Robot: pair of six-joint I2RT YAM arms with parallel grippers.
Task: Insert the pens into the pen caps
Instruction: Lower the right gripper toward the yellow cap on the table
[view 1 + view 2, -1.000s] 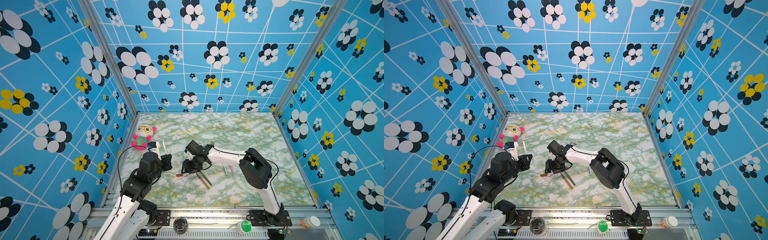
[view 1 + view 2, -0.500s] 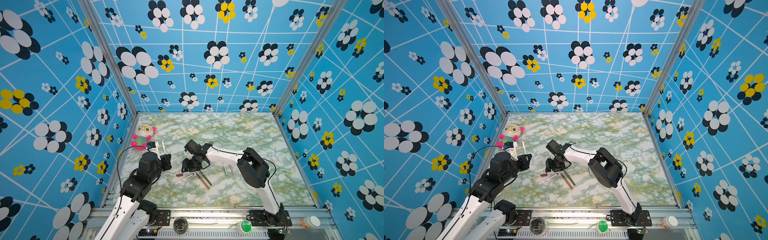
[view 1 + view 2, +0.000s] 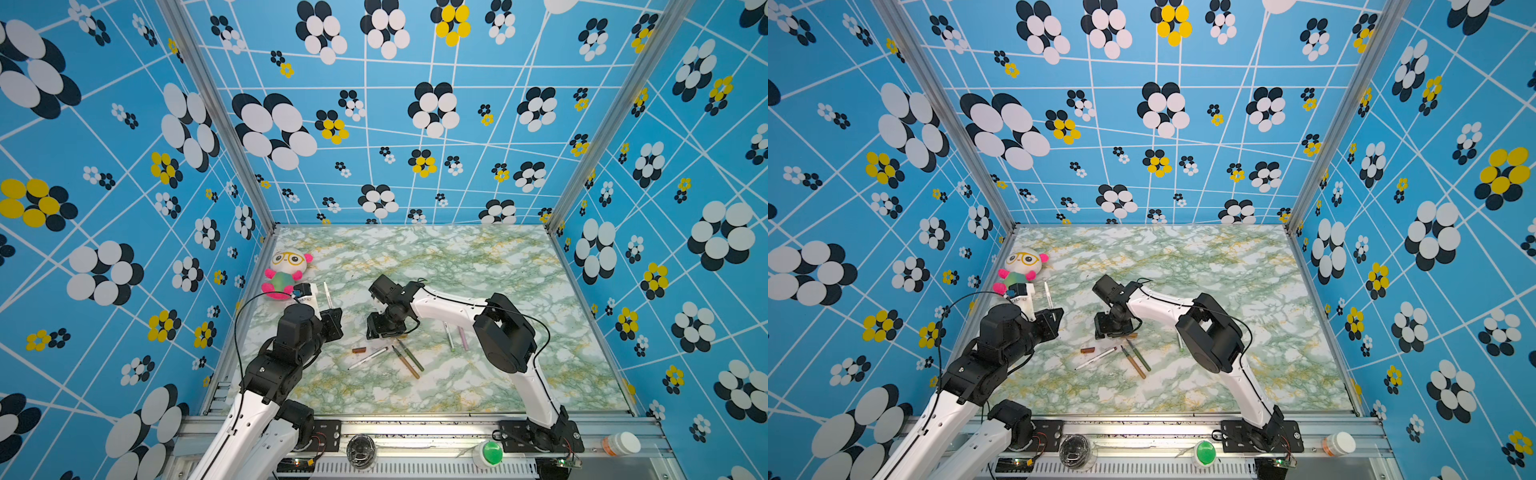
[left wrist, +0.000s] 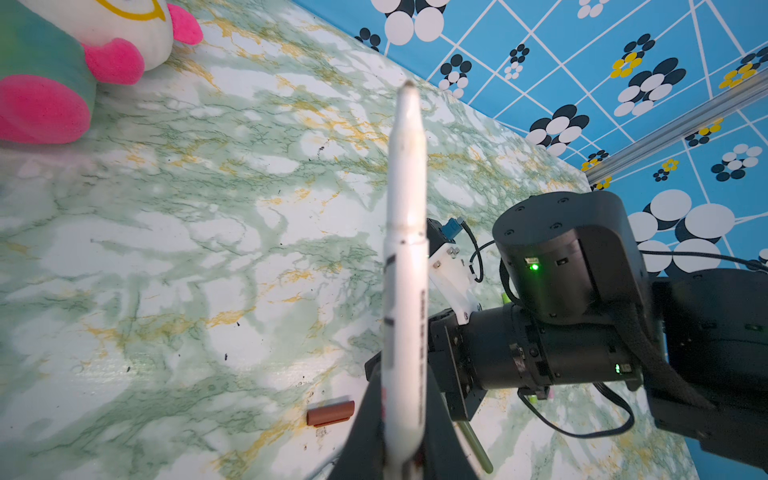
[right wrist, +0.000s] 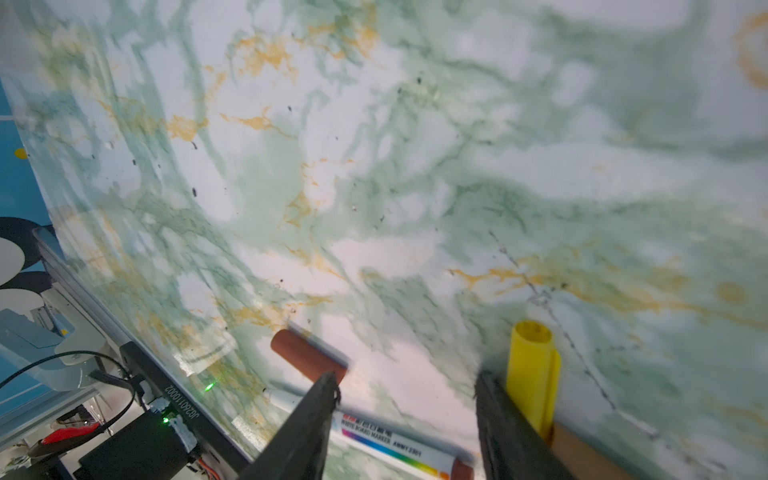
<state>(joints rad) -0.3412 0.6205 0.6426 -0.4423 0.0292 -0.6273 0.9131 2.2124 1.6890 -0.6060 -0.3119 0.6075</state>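
My left gripper [image 3: 332, 321] [image 4: 403, 449] is shut on a white pen [image 4: 405, 249] [image 3: 328, 294] and holds it upright near the left wall. My right gripper [image 3: 384, 330] [image 5: 405, 386] hangs open, low over the table, with nothing between its fingers. A brown cap [image 5: 307, 357] [image 3: 359, 350] lies just off one fingertip. A yellow cap [image 5: 532, 374] lies against the outer side of the other finger [image 5: 505, 419]. Below the jaws lies a white pen with a brown end [image 5: 374, 440] [image 3: 368, 358]. Tan [image 3: 407, 364] and dark-green [image 3: 412, 356] pens lie beside it.
A white pen with a green end [image 3: 449, 336] and a pink pen [image 3: 462, 337] lie under the right arm's forearm. A plush toy [image 3: 286, 270] sits at the left wall behind my left gripper. A green button [image 3: 490, 453] and a small bottle [image 3: 621, 444] sit on the front rail.
The right arm's elbow has shifted slightly left, while its gripper has moved slightly toward the back. The left arm and its pen have not moved.
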